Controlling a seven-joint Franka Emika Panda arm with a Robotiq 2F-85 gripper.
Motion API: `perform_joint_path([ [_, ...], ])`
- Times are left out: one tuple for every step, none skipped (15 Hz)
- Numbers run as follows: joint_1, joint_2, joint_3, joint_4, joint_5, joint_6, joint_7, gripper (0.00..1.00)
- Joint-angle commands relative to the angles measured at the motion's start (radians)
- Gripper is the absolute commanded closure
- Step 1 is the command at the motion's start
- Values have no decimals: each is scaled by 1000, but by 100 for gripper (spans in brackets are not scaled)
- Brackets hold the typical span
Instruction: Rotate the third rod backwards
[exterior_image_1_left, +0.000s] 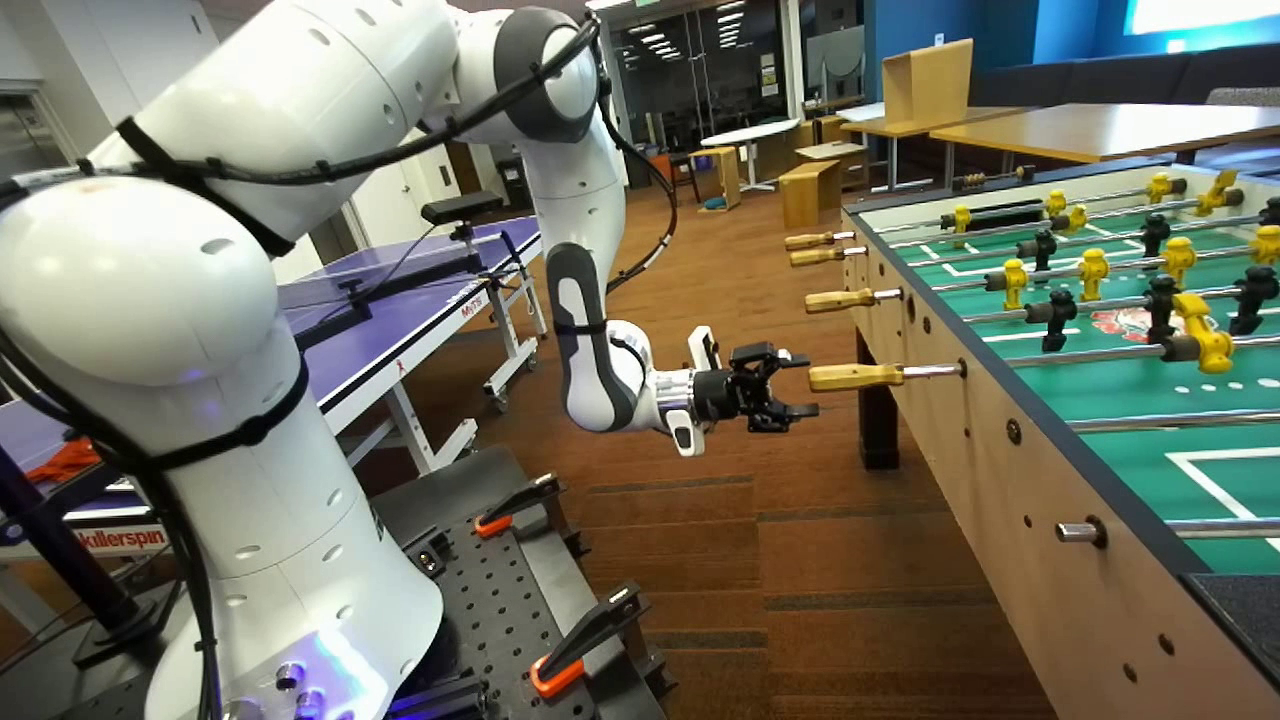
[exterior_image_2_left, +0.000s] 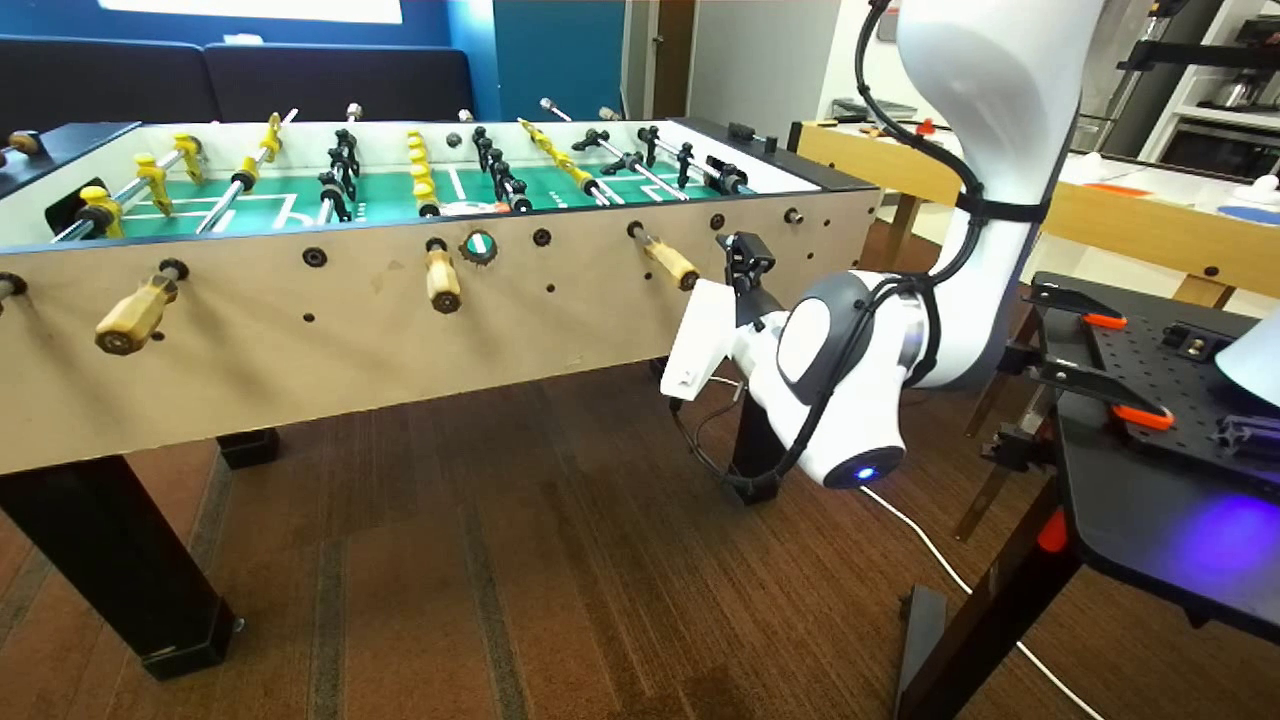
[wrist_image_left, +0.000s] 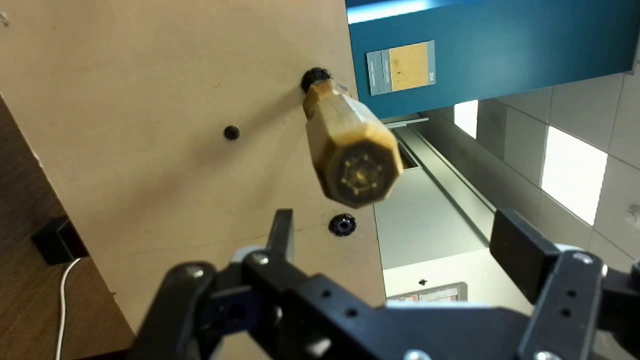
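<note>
The third rod's tan wooden handle (exterior_image_1_left: 855, 376) looks the largest in an exterior view and sticks out from the foosball table's side. Its metal rod (exterior_image_1_left: 932, 370) enters the side panel. The handle also shows in an exterior view (exterior_image_2_left: 668, 262) and end-on in the wrist view (wrist_image_left: 357, 150), with its dark octagonal end towards me. My gripper (exterior_image_1_left: 808, 385) is open and empty, just off the handle's end. In the wrist view the fingertips (wrist_image_left: 392, 222) are wide apart, and the handle's end shows above the space between them, nearer the left finger. In an exterior view (exterior_image_2_left: 745, 258) the fingers are partly hidden.
The foosball table's side panel (exterior_image_2_left: 400, 330) stands in front of the gripper. Other tan handles (exterior_image_1_left: 840, 300) (exterior_image_2_left: 442, 280) stick out farther along it. A bare rod end (exterior_image_1_left: 1078, 533) juts out nearer the table's corner. A workbench with clamps (exterior_image_1_left: 590, 640) stands at the arm's base.
</note>
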Motion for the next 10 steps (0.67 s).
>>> perform_joint_path([
  [-11, 28, 3, 54, -10, 9, -30, 0],
  [-11, 34, 2, 66, -14, 14, -29, 0],
  [-11, 39, 2, 75, -18, 19, -27, 0],
  [-11, 44, 2, 85, -21, 22, -27, 0],
  [-10, 47, 1, 93, -25, 24, -26, 0],
  [-10, 49, 0, 100, -27, 27, -27, 0],
  [-9, 51, 0, 106, -29, 30, -26, 0],
  [-8, 53, -1, 112, -32, 31, -26, 0],
  [-8, 54, -2, 118, -33, 32, -25, 0],
  [-8, 55, -2, 122, -35, 34, -27, 0],
])
